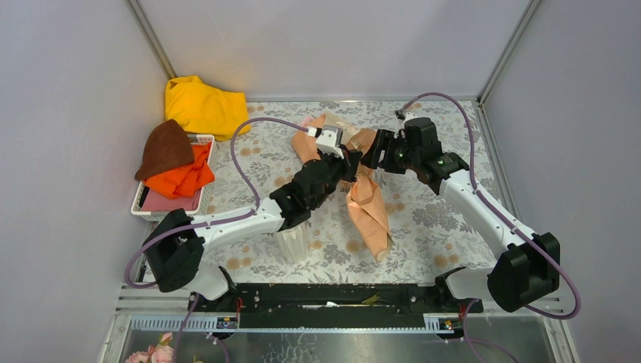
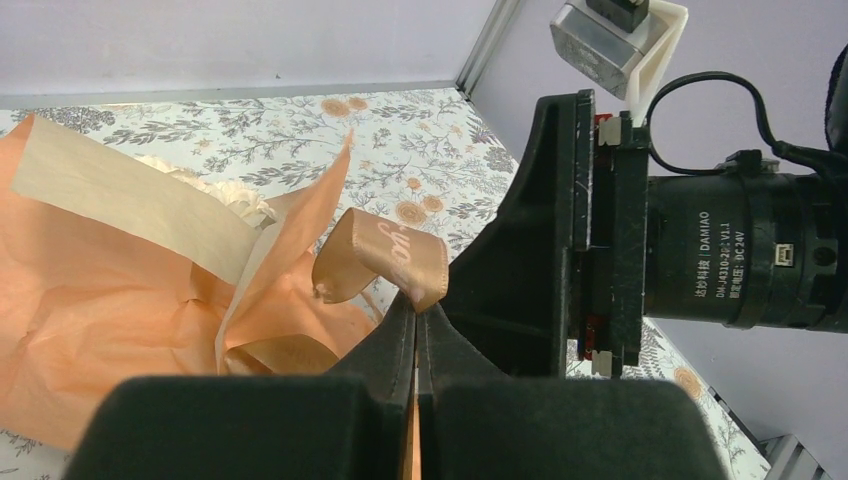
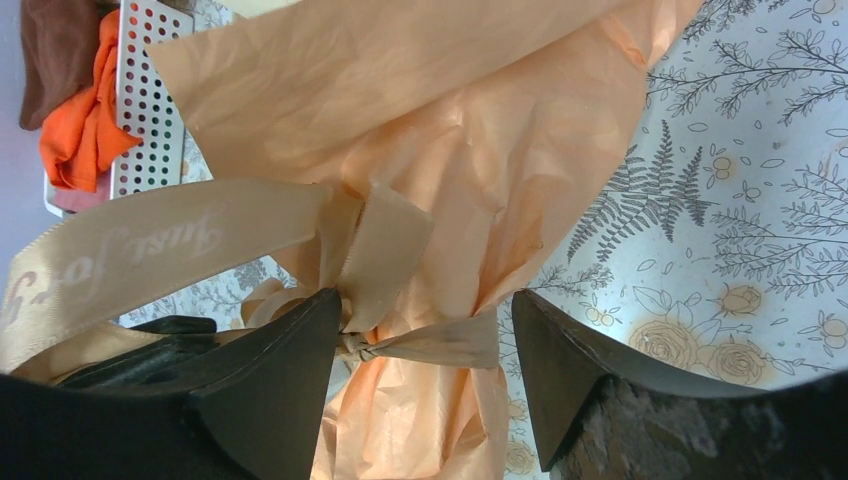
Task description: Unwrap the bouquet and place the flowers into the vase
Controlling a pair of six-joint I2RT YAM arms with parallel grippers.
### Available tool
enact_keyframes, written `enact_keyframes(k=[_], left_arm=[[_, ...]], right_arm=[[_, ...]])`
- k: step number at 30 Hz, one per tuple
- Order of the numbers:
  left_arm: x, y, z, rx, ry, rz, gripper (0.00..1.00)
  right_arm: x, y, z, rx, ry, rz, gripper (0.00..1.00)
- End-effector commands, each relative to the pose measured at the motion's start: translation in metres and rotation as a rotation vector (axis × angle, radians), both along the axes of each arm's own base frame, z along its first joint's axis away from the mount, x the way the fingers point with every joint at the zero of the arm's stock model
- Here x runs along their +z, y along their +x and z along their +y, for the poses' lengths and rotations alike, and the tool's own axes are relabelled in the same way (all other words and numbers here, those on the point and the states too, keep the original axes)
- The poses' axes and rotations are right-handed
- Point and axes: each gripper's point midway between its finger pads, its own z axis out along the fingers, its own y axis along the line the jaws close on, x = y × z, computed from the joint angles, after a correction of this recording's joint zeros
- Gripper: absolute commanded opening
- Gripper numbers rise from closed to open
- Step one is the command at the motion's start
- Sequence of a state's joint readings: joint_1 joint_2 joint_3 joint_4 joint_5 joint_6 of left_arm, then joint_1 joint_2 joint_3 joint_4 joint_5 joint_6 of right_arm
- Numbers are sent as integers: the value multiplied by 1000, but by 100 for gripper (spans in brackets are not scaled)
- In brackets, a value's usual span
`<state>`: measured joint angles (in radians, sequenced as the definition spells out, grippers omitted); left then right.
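My left gripper (image 2: 416, 312) is clamped tight on a loop of the gold ribbon (image 2: 385, 250), pinched right at the fingertips. My right gripper (image 3: 428, 300) stands wide, one jaw on either side of the knot (image 3: 370, 330) that ties the waist of the bouquet (image 1: 368, 206). The bouquet is held up off the table (image 1: 446, 219) between my two wrists, with the paper (image 2: 100, 290) wrapped round it. Of the flowers I can make out only what I think is a cream bloom (image 2: 215, 190) peeking from the wrap. The vase (image 1: 293, 243) stands near, partly under my left forearm.

I judge this to be the untying step, with nothing unwrapped yet. The next move calls for a steady pull on the ribbon away from the knot while my other hand braces the bundle, so the bow slips rather than tightens.
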<state>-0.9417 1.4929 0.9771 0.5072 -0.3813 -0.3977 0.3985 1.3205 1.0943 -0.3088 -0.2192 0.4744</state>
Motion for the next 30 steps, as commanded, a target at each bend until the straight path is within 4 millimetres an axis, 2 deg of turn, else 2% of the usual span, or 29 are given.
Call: enact_keyframes(k=[1,10,15,21,23,24,30], left_arm=[[21,2,5,9,-73,-33,0],[23,2,5,10,-70,-34,0],[23,5,5,13,-67,-33,0],[17,6,3,10,-62,-24,0],[15,7,4,16,-57,-19,0],[14,7,5,19,-55,-18,0],[7,10,22,57,-51,-2,0]], right_arm=[[12,5,6,-24,51,-29,72],[5,17,21,-17,110,3,70],[-2,13,24,1,124,22,45],[-1,16,17,-28,95,6,18],[1,17,15,-39,85,-1,3],[3,17,13,-47,82,-6,0],[23,11,-1,-78,46,-62,0]])
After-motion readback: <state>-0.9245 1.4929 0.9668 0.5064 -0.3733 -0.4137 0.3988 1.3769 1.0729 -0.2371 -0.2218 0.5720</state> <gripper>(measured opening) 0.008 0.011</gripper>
